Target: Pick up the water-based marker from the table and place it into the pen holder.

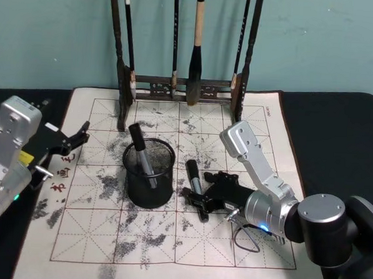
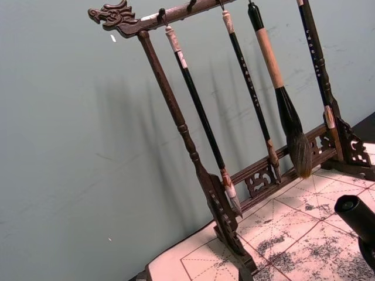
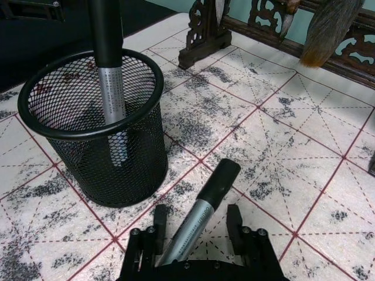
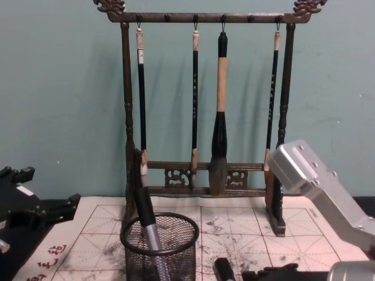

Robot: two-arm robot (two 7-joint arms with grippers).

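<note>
A water-based marker (image 1: 193,177) with a black cap and silver barrel lies on the cream mat of the table (image 1: 268,128), just right of the pen holder (image 1: 148,186). My right gripper (image 1: 199,201) is open and low over the marker's near end. In the right wrist view the marker (image 3: 205,202) lies between the two fingers (image 3: 234,218) with a gap on each side. The mesh pen holder (image 3: 99,146) has another marker (image 3: 110,70) standing in it, leaning against the rim. My left gripper (image 1: 76,140) hangs open over the mat's left edge, holding nothing.
A tall dark wooden brush rack (image 1: 183,86) with several hanging brushes (image 4: 220,117) stands along the back of the mat, behind the holder. A thin cable loop (image 1: 247,239) lies near my right arm. The mat's front half is smudged with ink.
</note>
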